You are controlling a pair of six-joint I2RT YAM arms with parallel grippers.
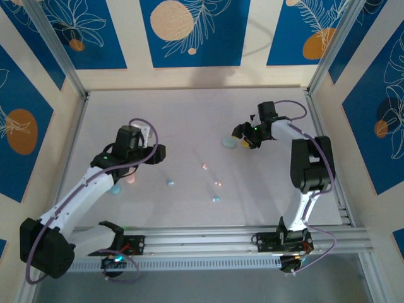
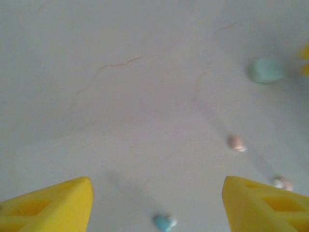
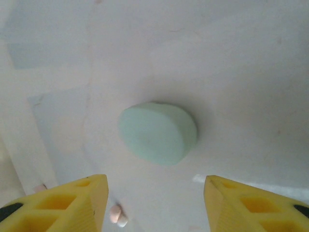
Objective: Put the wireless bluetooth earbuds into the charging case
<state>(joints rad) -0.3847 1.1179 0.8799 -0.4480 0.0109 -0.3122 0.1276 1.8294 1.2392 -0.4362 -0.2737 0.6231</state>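
- You're looking at the left end effector (image 2: 157, 186) hanging above the table (image 2: 120, 96), its yellow fingers (image 2: 53, 205) standing well apart with nothing between them.
- A blue earbud (image 2: 164, 222) is lying almost dead centre in that gap, low in the wrist view and back from the tips. I'm judging you're needing a descent with hardly any sideways correction.
- One pink earbud (image 2: 236, 142) is sitting ahead of the finger on the right of that view. A second pink earbud (image 2: 281, 182) is lying just beside its tip, so I'm calling that one a bump risk on the way down.
- Across the table, the right end effector (image 3: 154, 180) is hovering with its fingers parted too, gripping nothing.
- The mint case (image 3: 158, 131) is lying flat straight ahead of it, lined up with the gap and clear of both tips. Its long axis is running roughly from finger to finger, slightly tilted.
- From above, the left arm is reading as nearer the blue earbud, and the right arm as nearer the case.
- I'm seeing that the case lid is closed.
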